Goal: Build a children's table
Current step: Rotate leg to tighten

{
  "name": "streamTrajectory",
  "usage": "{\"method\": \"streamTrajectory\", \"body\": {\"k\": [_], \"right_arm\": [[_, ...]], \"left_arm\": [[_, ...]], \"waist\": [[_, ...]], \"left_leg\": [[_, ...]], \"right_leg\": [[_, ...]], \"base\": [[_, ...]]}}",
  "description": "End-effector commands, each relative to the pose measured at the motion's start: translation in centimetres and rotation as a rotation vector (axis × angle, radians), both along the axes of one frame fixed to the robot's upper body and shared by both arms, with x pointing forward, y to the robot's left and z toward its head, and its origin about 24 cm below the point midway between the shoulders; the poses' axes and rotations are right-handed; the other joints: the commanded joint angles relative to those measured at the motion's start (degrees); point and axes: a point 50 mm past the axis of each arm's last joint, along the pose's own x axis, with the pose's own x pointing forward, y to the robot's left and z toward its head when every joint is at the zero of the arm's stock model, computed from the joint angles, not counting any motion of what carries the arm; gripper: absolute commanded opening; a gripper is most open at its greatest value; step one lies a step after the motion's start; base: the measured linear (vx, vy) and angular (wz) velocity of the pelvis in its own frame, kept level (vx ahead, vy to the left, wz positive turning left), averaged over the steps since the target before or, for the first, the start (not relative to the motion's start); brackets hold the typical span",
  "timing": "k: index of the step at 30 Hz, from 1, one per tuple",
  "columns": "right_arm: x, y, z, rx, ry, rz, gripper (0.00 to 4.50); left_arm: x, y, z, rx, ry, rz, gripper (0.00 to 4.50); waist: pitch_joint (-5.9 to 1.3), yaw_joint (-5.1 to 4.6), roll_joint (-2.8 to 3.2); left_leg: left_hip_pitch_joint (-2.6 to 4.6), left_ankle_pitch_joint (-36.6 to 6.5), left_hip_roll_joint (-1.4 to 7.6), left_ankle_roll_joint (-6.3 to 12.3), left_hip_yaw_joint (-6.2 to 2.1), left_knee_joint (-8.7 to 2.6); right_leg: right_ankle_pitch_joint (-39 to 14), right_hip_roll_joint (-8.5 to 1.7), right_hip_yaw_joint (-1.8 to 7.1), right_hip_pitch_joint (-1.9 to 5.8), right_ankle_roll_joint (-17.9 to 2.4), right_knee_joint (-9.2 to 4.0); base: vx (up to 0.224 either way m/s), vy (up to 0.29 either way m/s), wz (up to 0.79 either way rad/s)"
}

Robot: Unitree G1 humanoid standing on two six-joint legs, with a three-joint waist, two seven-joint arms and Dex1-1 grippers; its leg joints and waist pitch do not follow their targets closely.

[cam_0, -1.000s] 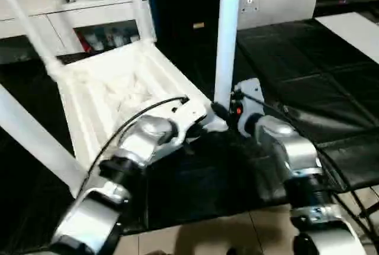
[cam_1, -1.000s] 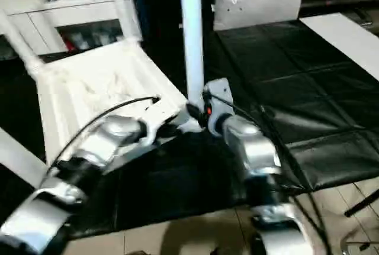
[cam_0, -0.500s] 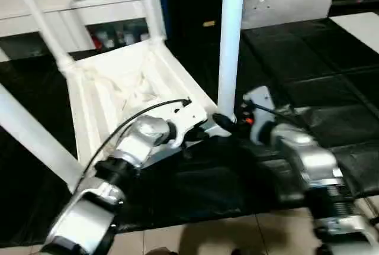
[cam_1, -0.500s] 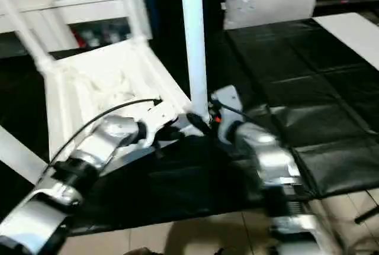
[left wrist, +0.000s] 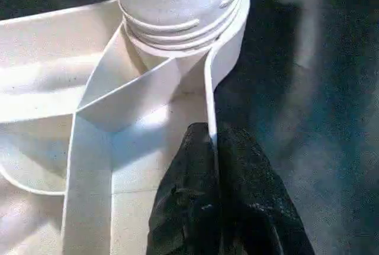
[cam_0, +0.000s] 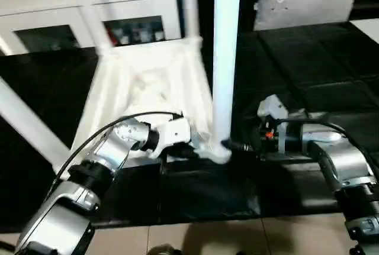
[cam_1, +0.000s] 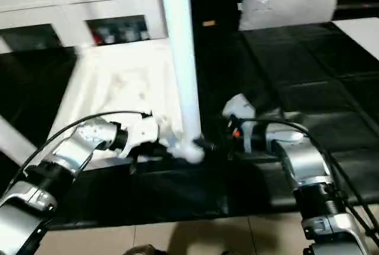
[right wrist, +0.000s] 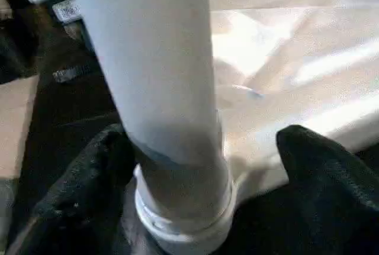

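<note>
- The white plastic rectangular tabletop [cam_0: 145, 86] lay upside down on the black padded mat [cam_0: 308, 71], ribbed underside up, with white tubular legs rising from its corner sockets.
- The nearest white tubular leg [cam_0: 225, 60] stood upright in the round corner socket [left wrist: 183, 36] closest to the robot; its threaded base showed a few ridges above the socket's collar, so I judged it not fully seated.
- The left gripper [left wrist: 216, 196] had its two black fingers pressed together on the thin raised rim [left wrist: 208, 95] of the tabletop just beside that socket, pinning the corner.
- The right gripper [right wrist: 204, 166] stood with its fingers spread wide on either side of the leg's base, not gripping it.
- To do this step well, the right fingers would need to close squarely on the leg low down, near the threads, then turn it without tilting it off upright.
- The left pinch should hold the rim firmly so the tabletop did not spin with the leg.
- The risk, as I judged it, was cross-threading if the leg leaned.
- A grey cushion [cam_0: 305, 0] stood well apart at the far edge of the mat.
</note>
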Motion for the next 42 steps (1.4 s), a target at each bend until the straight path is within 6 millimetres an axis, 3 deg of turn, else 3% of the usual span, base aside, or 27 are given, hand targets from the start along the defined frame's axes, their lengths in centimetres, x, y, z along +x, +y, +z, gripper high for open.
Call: {"method": "streamTrajectory", "body": {"k": [1,7,11,12,14,16,27,30,34,35,36,38,42], "right_arm": [[0.0,0.0,0.2,0.005,0.006,0.033,3.76],[0.0,-0.1,-0.1,-0.001,0.055,0.089,3.09],[0.1,-0.2,0.0,-0.006,0.063,0.103,2.78],[0.2,-0.2,0.0,-0.004,0.062,0.105,2.78],[0.3,-0.1,0.1,-0.001,0.062,0.108,2.70],[0.4,0.0,0.1,0.018,0.063,0.115,2.40],[0.2,1.4,-0.2,0.053,0.065,0.152,1.62],[0.3,1.5,-0.3,0.073,0.123,0.117,1.62],[0.1,1.6,0.0,0.091,0.119,0.138,1.96],[0.1,1.6,0.0,0.090,0.118,0.140,1.99],[0.2,1.7,0.0,0.072,0.088,0.147,2.28],[0.2,1.8,-0.1,0.062,0.069,0.146,2.43],[0.2,2.1,-0.2,0.059,0.074,0.158,2.78]], "left_arm": [[-0.7,-0.4,0.0,0.038,-0.010,-0.097,0.00],[-0.8,-0.3,0.1,0.028,0.002,-0.116,0.00],[-0.8,-0.3,0.0,0.032,0.003,-0.118,0.00],[-0.7,-0.3,0.0,0.037,-0.001,-0.113,0.00],[-0.7,-0.3,0.0,0.039,-0.002,-0.111,0.00],[-0.6,-0.3,0.1,0.027,0.001,-0.105,0.00],[-0.4,-0.5,0.2,0.011,-0.004,-0.088,0.00],[-0.3,-0.5,0.3,0.007,-0.013,-0.072,0.00],[-0.2,-0.5,0.3,-0.016,-0.004,-0.050,0.00],[-0.2,-0.5,0.3,-0.015,-0.005,-0.049,0.00],[-0.3,-0.4,0.2,-0.006,-0.008,-0.053,0.00],[-0.5,-0.4,0.1,-0.004,-0.007,-0.056,0.00],[-0.6,-0.5,0.0,-0.001,-0.007,-0.059,0.00]], "waist": [[-4.41,-0.25,-0.86],[-4.51,-0.34,-1.40],[-4.51,-0.31,-1.24],[-4.55,-0.30,-1.90],[-4.45,-0.31,-1.65],[-4.42,-0.39,-2.05],[-4.22,-0.59,-2.21],[-4.15,-0.71,-2.02],[-4.21,-0.86,-1.99],[-4.23,-0.89,-2.36],[-4.28,-0.76,-2.25],[-4.27,-0.79,-2.49],[-4.37,-0.59,-2.22]], "left_leg": [[0.87,-7.63,5.61,5.96,-2.44,-4.13],[0.67,-6.87,5.29,5.79,-2.31,-4.03],[0.67,-6.07,5.31,6.37,-2.34,-3.95],[0.62,-5.57,5.29,6.65,-2.32,-3.97],[0.66,-5.85,5.24,6.59,-2.27,-3.95],[0.67,-5.82,5.25,6.51,-2.21,-3.99],[0.74,-6.81,5.07,5.86,-2.19,-4.11],[0.69,-7.05,5.00,5.77,-2.23,-4.13],[0.77,-7.33,5.08,5.53,-2.27,-4.17],[0.68,-7.20,5.05,5.57,-2.23,-4.16],[0.71,-6.92,4.99,5.55,-2.19,-4.10],[0.64,-6.63,5.01,5.74,-2.16,-4.13],[0.84,-6.21,5.31,5.94,-2.24,-4.15]], "right_leg": [[-14.25,-5.70,4.63,3.42,-5.72,-3.72],[-15.54,-5.68,4.55,3.60,-4.88,-3.88],[-15.60,-5.55,4.46,3.52,-4.58,-3.87],[-15.71,-5.54,4.46,3.54,-4.46,-3.75],[-17.27,-5.57,4.41,3.43,-4.13,-4.01],[-17.78,-5.50,4.43,3.43,-3.80,-4.11],[-21.23,-5.54,4.28,3.34,-2.65,-4.57],[-21.76,-5.42,4.19,3.37,-2.34,-4.76],[-21.48,-5.47,4.19,3.31,-2.45,-4.72],[-21.36,-5.45,4.20,3.34,-2.39,-4.72],[-21.22,-5.61,4.26,3.35,-2.48,-4.63],[-21.06,-5.59,4.26,3.34,-2.46,-4.60],[-20.03,-5.58,4.37,3.19,-3.16,-4.37]], "base": [[0.000,0.000,0.00],[0.000,0.000,0.00],[0.000,0.000,0.00],[0.000,0.000,0.00],[0.000,0.000,0.00],[0.000,0.000,0.00],[0.000,0.000,0.00],[0.000,0.000,0.00],[0.000,0.000,0.00],[0.000,0.000,0.00],[0.000,0.000,0.00],[0.000,0.000,0.00],[0.000,0.000,0.00]]}}
